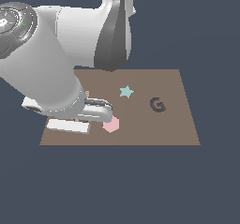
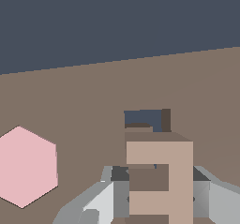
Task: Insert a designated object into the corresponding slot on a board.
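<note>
Arm bent low, claw [image 2: 159, 197] wide around the E block

- Flat, even simulator light is filling both views, neither bright nor dim, with no glare showing anywhere.
- The arm [image 1: 51, 73] is shading from white to dark grey on its undersides, so light seems to be coming from above.
- The board [image 1: 154, 124] is carrying almost no cast shadow.
- Edges are looking soft and blocky; no lens distortion is showing.
- Beside the gripper [image 2: 159, 195], the E block [image 2: 161, 181] is showing lighter front faces and darker top faces.

Tan E block between the fingers

The E block [image 2: 161, 181] stands upright between the grey fingers [image 2: 105, 202], over the brown board [image 1: 178, 124]; the dark slot [image 2: 145, 119] shows just beyond it.
</note>
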Controlling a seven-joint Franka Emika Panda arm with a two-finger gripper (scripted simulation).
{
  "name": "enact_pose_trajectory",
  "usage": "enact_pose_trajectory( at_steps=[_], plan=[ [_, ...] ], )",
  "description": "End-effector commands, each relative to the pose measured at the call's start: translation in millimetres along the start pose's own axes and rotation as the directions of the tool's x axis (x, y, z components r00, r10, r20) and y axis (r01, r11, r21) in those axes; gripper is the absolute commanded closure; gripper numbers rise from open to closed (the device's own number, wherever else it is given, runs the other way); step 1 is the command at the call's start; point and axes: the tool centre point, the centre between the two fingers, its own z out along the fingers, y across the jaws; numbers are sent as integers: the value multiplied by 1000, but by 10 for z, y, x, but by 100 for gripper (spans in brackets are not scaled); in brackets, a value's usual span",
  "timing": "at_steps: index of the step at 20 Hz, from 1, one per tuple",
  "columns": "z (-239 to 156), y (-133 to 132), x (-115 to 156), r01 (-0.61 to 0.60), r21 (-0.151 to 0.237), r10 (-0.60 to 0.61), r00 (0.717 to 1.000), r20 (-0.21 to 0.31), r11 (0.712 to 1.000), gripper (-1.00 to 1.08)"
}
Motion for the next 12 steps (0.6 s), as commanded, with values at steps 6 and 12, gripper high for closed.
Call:
enact_pose_trajectory(
  at_steps=[6,12],
  plan=[
    [-3,20,121,41,0,-41,999,0,999,108],
    [3,19,126,42,0,-42,999,0,999,108]
  ],
)
